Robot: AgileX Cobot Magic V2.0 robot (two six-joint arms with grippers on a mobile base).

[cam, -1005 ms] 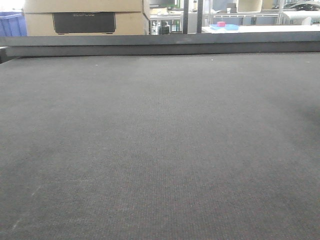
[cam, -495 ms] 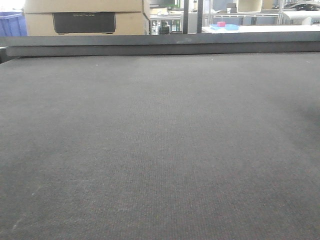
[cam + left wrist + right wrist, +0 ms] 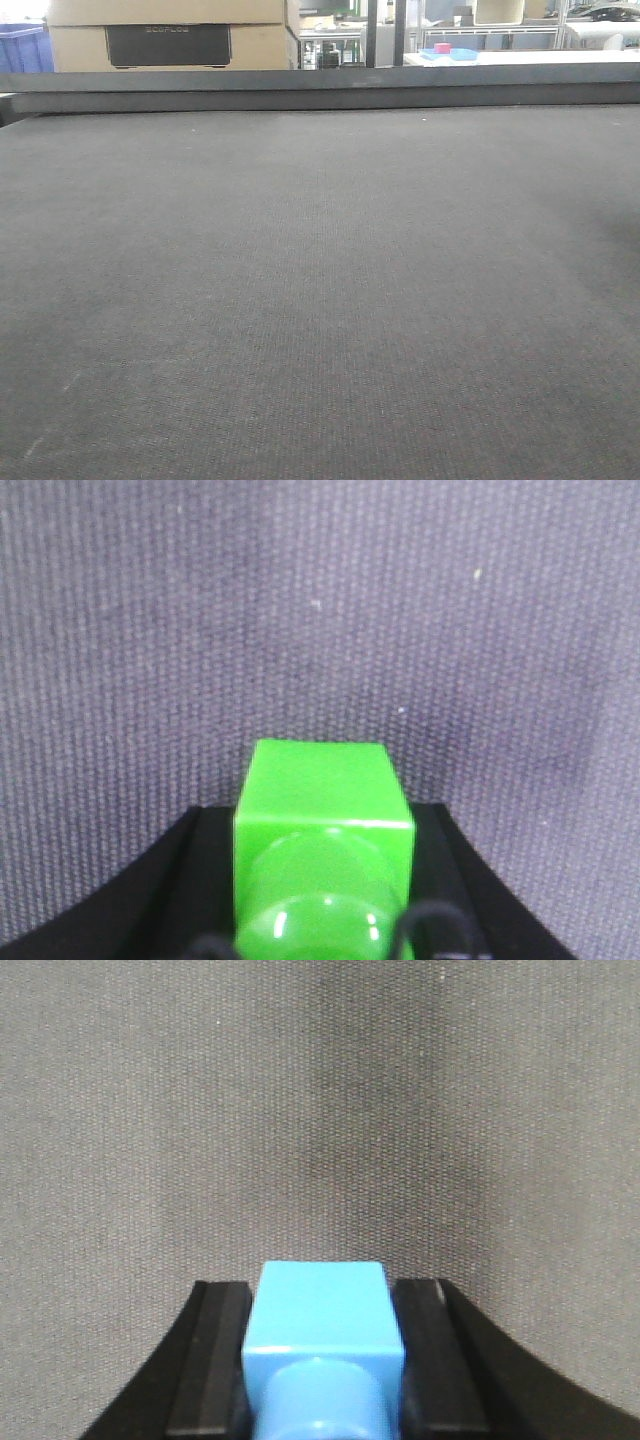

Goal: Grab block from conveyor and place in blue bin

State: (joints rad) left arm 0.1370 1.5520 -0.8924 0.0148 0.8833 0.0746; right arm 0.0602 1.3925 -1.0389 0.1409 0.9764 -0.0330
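- Two blocks show: one green block [image 3: 320,790] and one blue block [image 3: 322,1310].
- One left gripper [image 3: 322,818] is closed narrowly on the green block, with a black finger [image 3: 195,880] against each side.
- One right gripper [image 3: 322,1292] clamps the blue block the same way, a pad on either side.
- One conveyor [image 3: 320,300] spreads out beyond both sets of fingertips, with one rail [image 3: 320,95] along its far edge.

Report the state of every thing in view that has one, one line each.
Left gripper: jaws shut on the green block.
Right gripper: jaws shut on the blue block.
Green block: gripped, square to the jaws.
Blue block: gripped, square to the jaws.
Conveyor: bare in the front view; running or stopped, cannot tell.
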